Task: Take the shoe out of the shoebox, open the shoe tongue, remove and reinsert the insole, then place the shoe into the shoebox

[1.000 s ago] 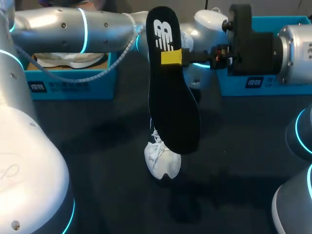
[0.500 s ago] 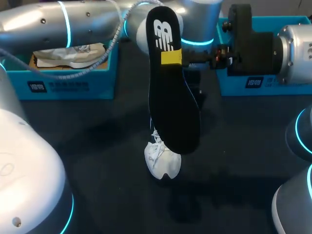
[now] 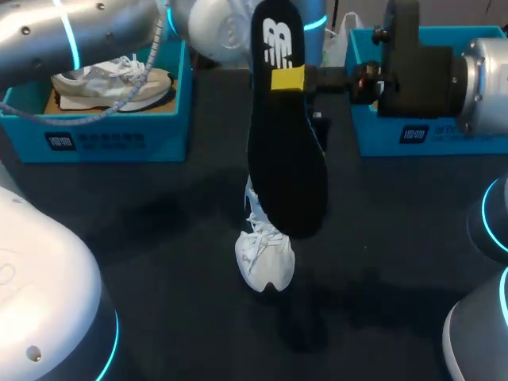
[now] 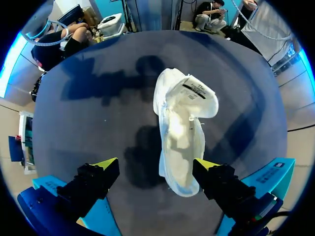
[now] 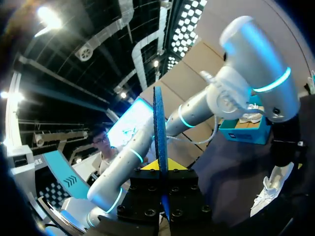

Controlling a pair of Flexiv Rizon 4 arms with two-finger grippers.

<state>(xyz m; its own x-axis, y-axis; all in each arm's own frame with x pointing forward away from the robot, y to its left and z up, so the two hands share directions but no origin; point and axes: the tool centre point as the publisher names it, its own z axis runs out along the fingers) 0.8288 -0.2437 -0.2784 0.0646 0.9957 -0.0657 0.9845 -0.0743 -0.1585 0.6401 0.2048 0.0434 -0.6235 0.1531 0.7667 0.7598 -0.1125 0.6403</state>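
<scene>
My right gripper [image 3: 289,78] is shut on a black insole [image 3: 286,151] and holds it upright over the middle of the table. In the right wrist view the insole [image 5: 158,123] stands edge-on between the yellow tips of the right gripper [image 5: 160,165]. The white shoe [image 3: 264,255] lies on the dark table under the insole's lower end. In the left wrist view my left gripper [image 4: 156,165] hangs open above the shoe [image 4: 181,132], whose tongue is folded back and whose opening shows. Its fingers do not touch the shoe. The shoe [image 5: 272,190] also shows below in the right wrist view.
A blue shoebox [image 3: 95,139] at the back left holds another grey-white shoe [image 3: 111,83]. A second blue box [image 3: 413,135] stands at the back right behind my right arm. My left arm [image 3: 71,32] crosses high over the left box.
My left gripper has opened and its arm has lifted up and back, uncovering the left shoebox. The right gripper has shifted the insole slightly up and to the right.
</scene>
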